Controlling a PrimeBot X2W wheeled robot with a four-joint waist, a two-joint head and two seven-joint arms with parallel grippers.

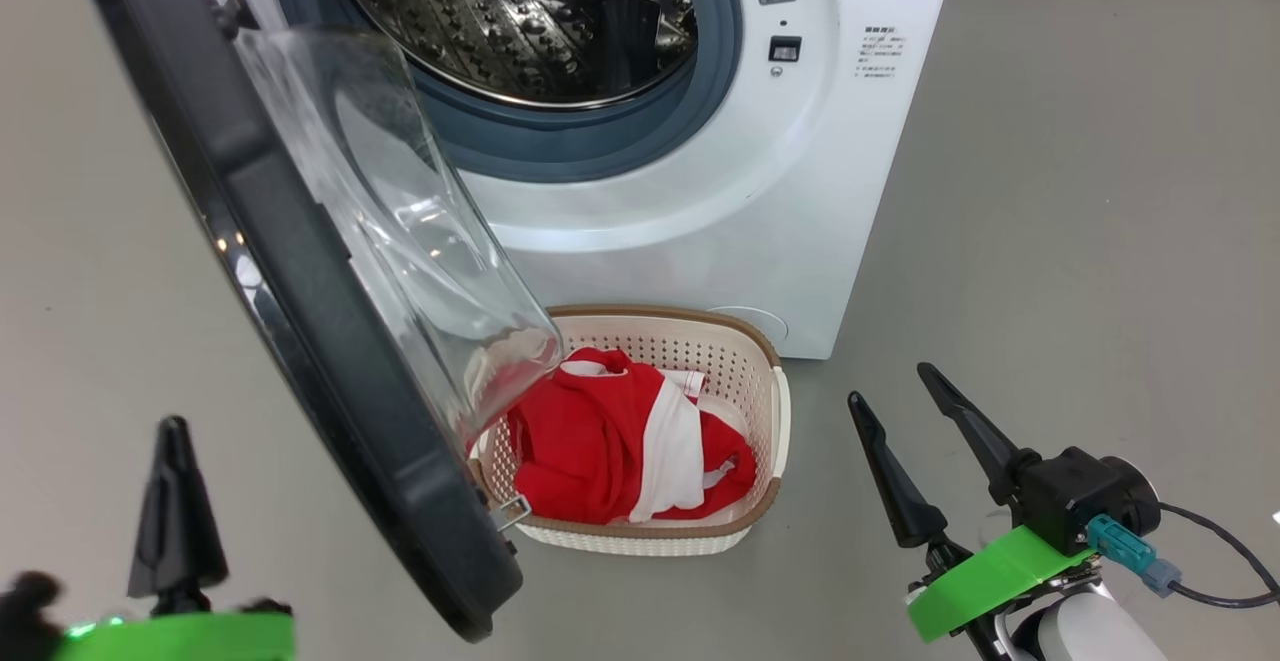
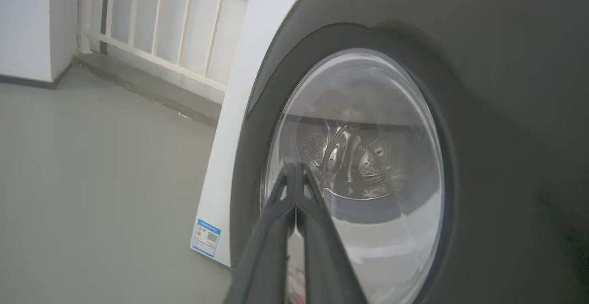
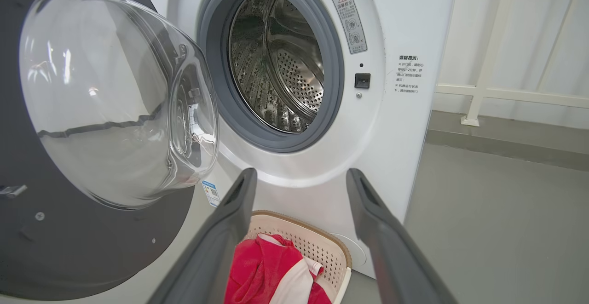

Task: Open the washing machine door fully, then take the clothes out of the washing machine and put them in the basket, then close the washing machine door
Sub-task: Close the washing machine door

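The washer (image 1: 780, 191) stands on the grey floor (image 1: 1080, 241) with its door (image 1: 300, 321) swung out from the hinge on the left, so the round mouth and the steel drum (image 1: 520, 21) behind it are uncovered. The door's black rim runs slantwise down the head view, and its free edge, with the small metal latch (image 1: 512, 511), hangs over the left end of the basket (image 1: 770, 411). The door's glass bowl bulges over that same end.

The basket sits on the floor just in front of the washer's bottom edge, a little right of the door. The red and white clothes (image 1: 600, 441) lie heaped inside it, below the brown rim.

The left hand (image 1: 175, 436) is clenched on nothing, fingers pressed together, on the outer side of the door. In its wrist view it (image 2: 294, 168) points at the glass window; whether it touches cannot be told.

The right hand (image 1: 890, 386) is released, its fingers spread with nothing between them. It hangs over bare floor to the right of the basket, apart from its rim. Open floor runs on past the washer's right side.
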